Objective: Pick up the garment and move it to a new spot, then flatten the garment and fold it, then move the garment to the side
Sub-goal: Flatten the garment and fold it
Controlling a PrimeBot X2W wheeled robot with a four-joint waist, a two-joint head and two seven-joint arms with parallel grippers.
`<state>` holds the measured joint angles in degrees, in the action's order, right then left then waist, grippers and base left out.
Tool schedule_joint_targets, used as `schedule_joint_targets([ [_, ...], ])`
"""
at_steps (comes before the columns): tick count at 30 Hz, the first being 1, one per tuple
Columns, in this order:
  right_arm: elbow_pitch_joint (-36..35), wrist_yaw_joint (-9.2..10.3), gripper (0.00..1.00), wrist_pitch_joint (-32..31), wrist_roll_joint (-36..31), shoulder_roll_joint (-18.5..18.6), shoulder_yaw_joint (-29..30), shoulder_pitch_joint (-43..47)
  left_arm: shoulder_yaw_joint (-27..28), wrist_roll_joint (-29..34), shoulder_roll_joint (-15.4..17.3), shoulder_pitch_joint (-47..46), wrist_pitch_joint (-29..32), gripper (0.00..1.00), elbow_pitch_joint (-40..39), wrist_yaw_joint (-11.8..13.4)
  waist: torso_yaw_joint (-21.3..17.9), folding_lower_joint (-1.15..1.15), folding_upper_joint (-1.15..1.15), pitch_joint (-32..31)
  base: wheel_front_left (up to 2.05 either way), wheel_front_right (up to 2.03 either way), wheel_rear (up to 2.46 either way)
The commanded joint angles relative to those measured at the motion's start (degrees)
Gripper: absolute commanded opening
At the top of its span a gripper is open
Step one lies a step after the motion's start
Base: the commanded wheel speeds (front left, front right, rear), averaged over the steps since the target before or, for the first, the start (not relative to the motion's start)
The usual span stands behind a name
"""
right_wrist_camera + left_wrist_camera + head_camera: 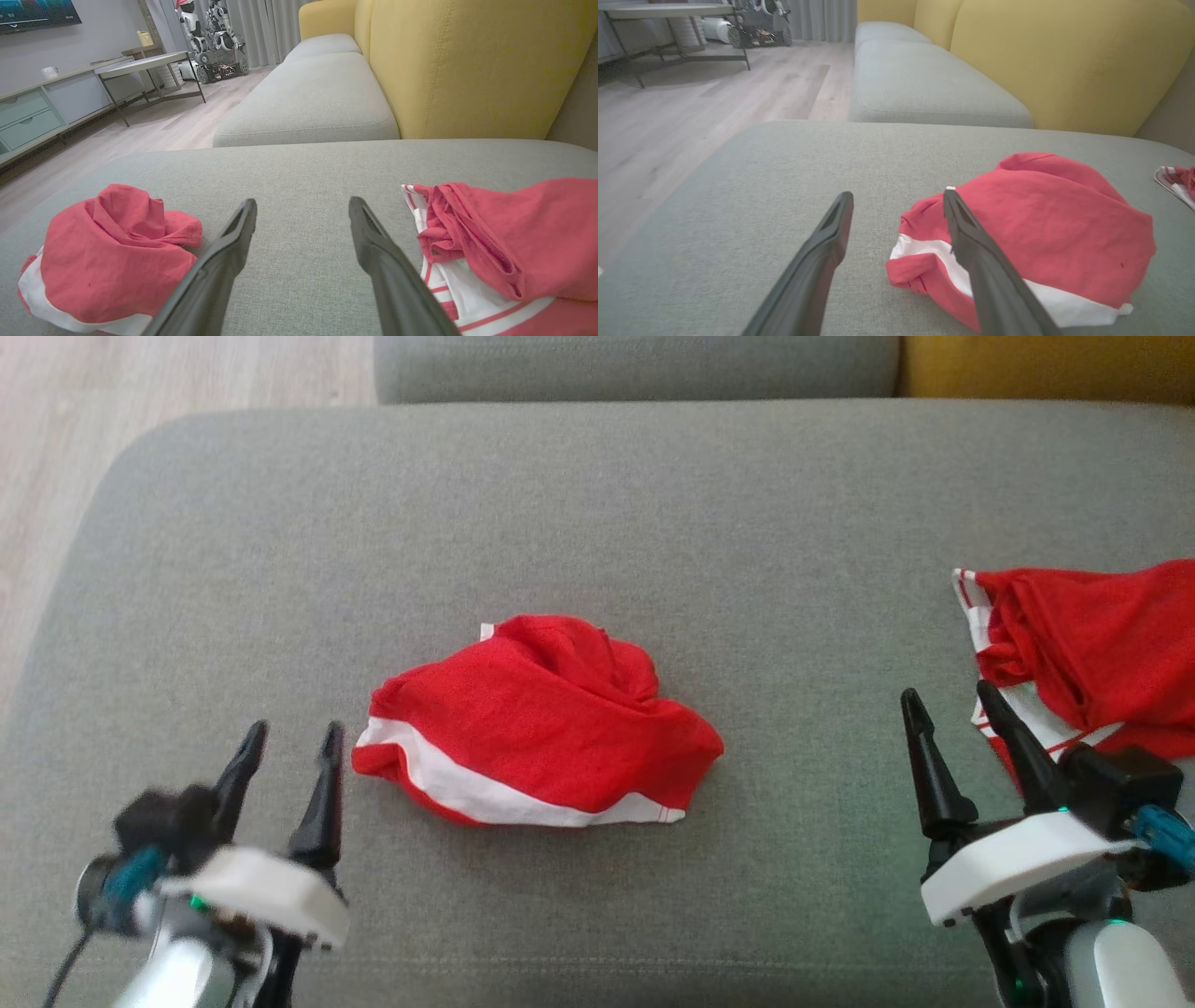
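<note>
We work over a grey sofa cushion (pixel 597 504), with pale wooden floor (pixel 56 476) beyond its left edge and a yellow backrest (pixel 1064 60) at the far right. The garment (pixel 532 723) lies crumpled near the middle of the cushion: red fabric bunched into a rounded heap, with a white band running along its near edge. A second red garment (pixel 1092 644), with white stripes, lies at the right edge of the cushion, well apart from the first. The left gripper (pixel 291 733) hovers just beside the garment's left end, its fingers spread apart and holding nothing. The right gripper (pixel 952 695) stands near the second red garment, its jaws equally wide and empty; one finger overlaps that cloth in the head view, but it does not touch. Bare cushion lies between the right gripper and the garment. A metal-legged table (pixel 140 63) stands on the floor far off.
</note>
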<state>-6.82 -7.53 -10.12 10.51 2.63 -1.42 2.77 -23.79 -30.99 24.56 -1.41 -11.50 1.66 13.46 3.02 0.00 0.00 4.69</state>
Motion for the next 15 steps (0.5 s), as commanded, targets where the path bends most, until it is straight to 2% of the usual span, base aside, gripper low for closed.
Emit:
schedule_joint_targets([
  [1, -2.22, 0.04, 1.00, -0.01, -0.04, 0.25, -1.21, -2.20, 2.04, -0.30, 1.57, -5.06, 0.38, 1.00, -1.04, -0.61, 0.21, 0.00, 0.00, 0.52, 0.00, 0.00, 0.00],
  [9, -1.93, 0.04, 1.00, 0.09, 0.11, 0.25, -2.84, -3.76, -1.60, -5.54, -0.55, -13.85, 7.51, 1.00, 11.85, -9.61, -0.99, 0.00, 0.00, 3.28, 0.00, 0.00, 0.00],
  [15, -0.84, 0.04, 1.00, 0.92, 0.60, 0.25, -3.05, -3.85, -2.42, -7.37, -1.82, -16.97, 8.88, 1.00, 21.31, -12.54, -2.33, 0.00, 0.00, 4.59, 0.00, 0.00, 0.00],
])
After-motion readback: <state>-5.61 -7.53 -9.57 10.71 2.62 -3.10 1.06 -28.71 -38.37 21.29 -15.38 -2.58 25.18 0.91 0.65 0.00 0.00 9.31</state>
